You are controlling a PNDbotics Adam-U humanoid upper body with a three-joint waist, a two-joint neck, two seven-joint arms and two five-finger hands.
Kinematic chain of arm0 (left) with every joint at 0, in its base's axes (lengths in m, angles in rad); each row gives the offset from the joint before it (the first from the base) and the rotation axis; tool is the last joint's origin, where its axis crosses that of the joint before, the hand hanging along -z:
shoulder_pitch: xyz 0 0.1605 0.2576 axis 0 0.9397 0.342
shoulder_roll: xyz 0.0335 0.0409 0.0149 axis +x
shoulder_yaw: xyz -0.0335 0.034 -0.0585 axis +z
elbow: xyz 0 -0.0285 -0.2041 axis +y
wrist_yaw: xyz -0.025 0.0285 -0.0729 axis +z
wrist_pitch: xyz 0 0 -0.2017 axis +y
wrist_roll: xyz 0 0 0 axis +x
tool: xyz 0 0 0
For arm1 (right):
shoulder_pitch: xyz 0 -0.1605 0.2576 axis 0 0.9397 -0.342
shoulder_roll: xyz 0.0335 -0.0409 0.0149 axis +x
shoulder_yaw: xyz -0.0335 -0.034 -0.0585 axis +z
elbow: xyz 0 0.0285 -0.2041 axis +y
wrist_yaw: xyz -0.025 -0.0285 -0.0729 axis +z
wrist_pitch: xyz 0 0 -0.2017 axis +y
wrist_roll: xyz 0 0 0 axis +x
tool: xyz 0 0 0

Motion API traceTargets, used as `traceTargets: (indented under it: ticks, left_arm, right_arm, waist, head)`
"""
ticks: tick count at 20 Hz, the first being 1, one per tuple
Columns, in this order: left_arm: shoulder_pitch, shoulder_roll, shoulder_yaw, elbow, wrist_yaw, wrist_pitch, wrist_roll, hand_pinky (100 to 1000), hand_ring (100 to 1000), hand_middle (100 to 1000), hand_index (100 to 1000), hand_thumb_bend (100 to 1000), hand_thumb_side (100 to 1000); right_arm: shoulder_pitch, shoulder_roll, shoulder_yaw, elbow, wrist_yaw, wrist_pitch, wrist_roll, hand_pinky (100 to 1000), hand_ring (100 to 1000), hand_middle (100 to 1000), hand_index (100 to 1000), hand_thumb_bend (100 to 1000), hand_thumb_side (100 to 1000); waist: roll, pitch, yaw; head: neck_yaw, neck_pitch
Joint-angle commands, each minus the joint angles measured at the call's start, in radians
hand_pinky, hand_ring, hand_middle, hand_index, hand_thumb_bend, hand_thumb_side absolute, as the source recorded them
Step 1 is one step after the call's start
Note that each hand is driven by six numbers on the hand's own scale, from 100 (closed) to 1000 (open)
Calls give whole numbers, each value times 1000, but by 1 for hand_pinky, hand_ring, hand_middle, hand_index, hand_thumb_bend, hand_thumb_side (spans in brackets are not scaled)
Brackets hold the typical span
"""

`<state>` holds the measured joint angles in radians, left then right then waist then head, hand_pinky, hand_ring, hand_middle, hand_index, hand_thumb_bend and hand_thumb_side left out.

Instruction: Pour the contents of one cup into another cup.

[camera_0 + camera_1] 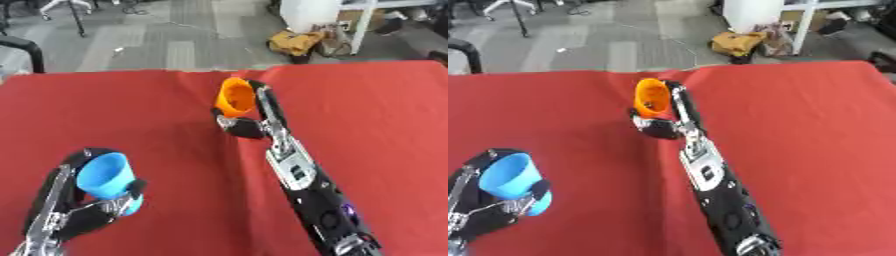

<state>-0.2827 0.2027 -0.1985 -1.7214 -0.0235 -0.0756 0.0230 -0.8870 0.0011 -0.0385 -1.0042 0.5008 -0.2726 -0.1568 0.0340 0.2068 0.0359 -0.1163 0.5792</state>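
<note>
An orange cup (235, 96) is held above the red table near its far middle, tipped so its mouth faces toward me. My right hand (254, 120) is shut on it, fingers curled round its right side and thumb under it. A blue cup (106, 175) sits in my left hand (96, 207) at the lower left, tilted a little with its mouth up and to the left. That hand's fingers and thumb are curled round the cup's lower half. The two cups are well apart. In the right eye view something small and dark shows inside the orange cup (651, 98).
The red cloth (376, 115) covers the whole table, with a fold running down its middle. Beyond the far edge lies grey floor with a yellow bag (296, 42) and white furniture legs (360, 25). A black chair arm (26, 50) stands at the far left.
</note>
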Motion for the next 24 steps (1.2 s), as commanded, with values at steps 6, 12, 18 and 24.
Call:
traceTargets:
  ticks: [6,12,18,24]
  left_arm:
    - [-6,21,12,-10,-4,-4,2,397,404,479,632,526,100]
    - [-5,22,14,-9,-5,-5,2,398,404,479,632,512,100]
    - [-6,26,18,-6,-11,-5,5,398,403,477,632,525,100]
    - [-5,28,20,2,-24,-7,5,398,403,477,632,523,100]
  right_arm:
    - [-1,-28,20,-88,-57,19,17,549,347,124,195,141,100]
    - [12,-39,30,-127,-85,31,33,528,328,100,175,154,100]
    - [10,-65,50,-183,-75,39,69,532,333,100,177,145,100]
    - [-10,-93,87,-250,-31,37,160,539,344,102,182,146,100]
  waist:
    - [-5,-15,-2]
    - [-7,-15,-3]
    - [-11,-15,-5]
    - [-18,-16,-6]
  head:
    - [-1,-15]
    - [0,-19]
    - [1,-22]
    - [3,-26]
